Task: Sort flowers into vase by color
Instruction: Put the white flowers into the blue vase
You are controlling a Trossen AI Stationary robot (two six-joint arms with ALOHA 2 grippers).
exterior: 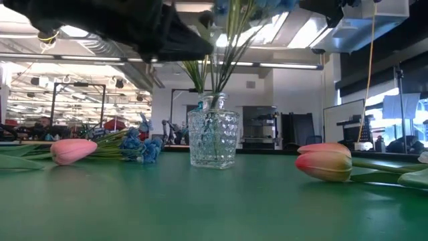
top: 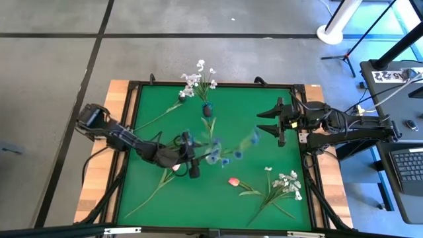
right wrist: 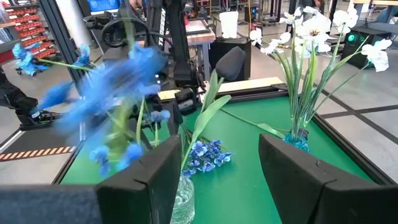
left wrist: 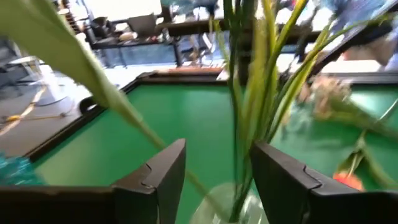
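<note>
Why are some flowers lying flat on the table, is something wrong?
Nothing looks broken or spilled. The loose flowers, like the pink tulip and white sprigs, just lie unsorted on the green table, while the clear vase stands upright holding stems.

A laptop (top: pixel 408 165) sits right of the green table (top: pixel 149 125); a white post base (top: pixel 332 33) stands beyond.

A robotics lab or workshop, probably in a large industrial hall. Ceiling strip lights (exterior: pixel 40 63) and equipment racks (exterior: pixel 264 124) stand behind the green table (top: pixel 152 119); a laptop (top: pixel 406 165) sits beside it.
</note>
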